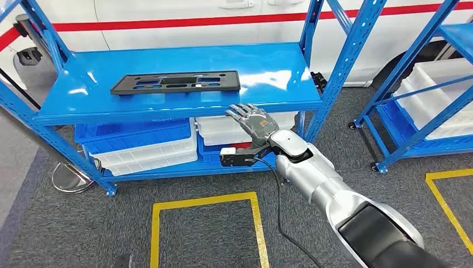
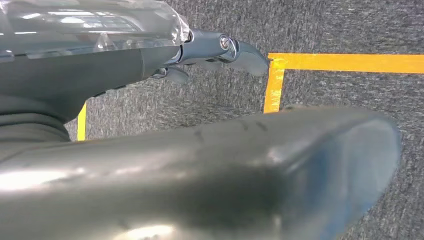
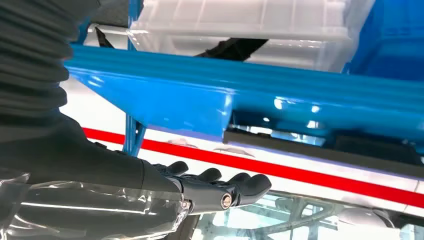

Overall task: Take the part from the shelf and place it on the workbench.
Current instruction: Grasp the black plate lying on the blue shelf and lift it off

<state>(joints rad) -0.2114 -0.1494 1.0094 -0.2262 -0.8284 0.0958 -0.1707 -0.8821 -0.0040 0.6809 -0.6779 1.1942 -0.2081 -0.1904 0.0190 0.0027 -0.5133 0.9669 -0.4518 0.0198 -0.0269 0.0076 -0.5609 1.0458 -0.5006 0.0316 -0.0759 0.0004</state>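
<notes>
The part is a flat black plastic panel (image 1: 176, 82) with cut-outs, lying on the top board of the blue shelf (image 1: 72, 106). My right hand (image 1: 254, 121) is raised in front of the shelf's front edge, to the right of the panel, with its fingers stretched out and nothing in it. In the right wrist view the fingers (image 3: 235, 186) reach out flat above the level of the blue shelf edge (image 3: 200, 95), and the dark panel (image 3: 310, 145) lies just past that edge. My left hand (image 2: 220, 52) hangs over the grey carpet, fingers loosely out, holding nothing.
Blue and white bins (image 1: 145, 146) sit on the shelf's lower level. A second blue rack with white bins (image 1: 435, 95) stands to the right. Yellow tape lines (image 1: 203, 202) mark the grey carpet. A round metal stand base (image 1: 72, 177) is at the left.
</notes>
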